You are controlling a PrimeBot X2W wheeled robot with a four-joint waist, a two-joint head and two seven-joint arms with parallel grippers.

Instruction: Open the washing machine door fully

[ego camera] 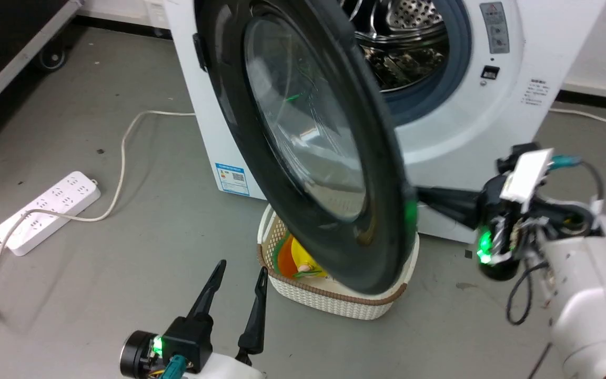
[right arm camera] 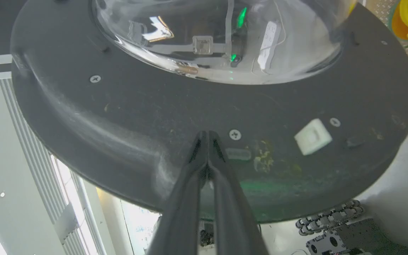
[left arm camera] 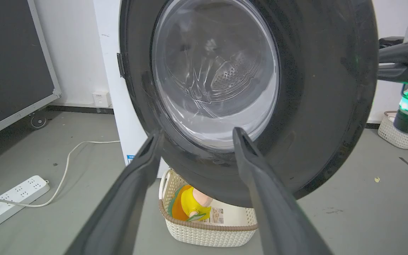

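Observation:
The washing machine door (ego camera: 303,131) stands swung well out from the white washing machine (ego camera: 497,121), showing the grey rubber ring and the steel drum (ego camera: 403,42). My right gripper (ego camera: 422,198) reaches in from the right, shut, with nothing between its fingers. Its tips (right arm camera: 207,134) press on the inner face of the door's black rim (right arm camera: 136,106), beside a screw and a white latch block (right arm camera: 312,136). My left gripper (ego camera: 242,271) hangs low in front, open and empty, short of the door. Between its fingers (left arm camera: 197,134) I see the door's glass bowl (left arm camera: 214,71).
A pale woven basket (ego camera: 334,297) holding a yellow and orange toy (ego camera: 303,260) sits on the floor right under the door's lower edge. A white power strip (ego camera: 45,210) and its cable (ego camera: 121,158) lie to the left. A dark wheeled case (ego camera: 8,47) stands far left.

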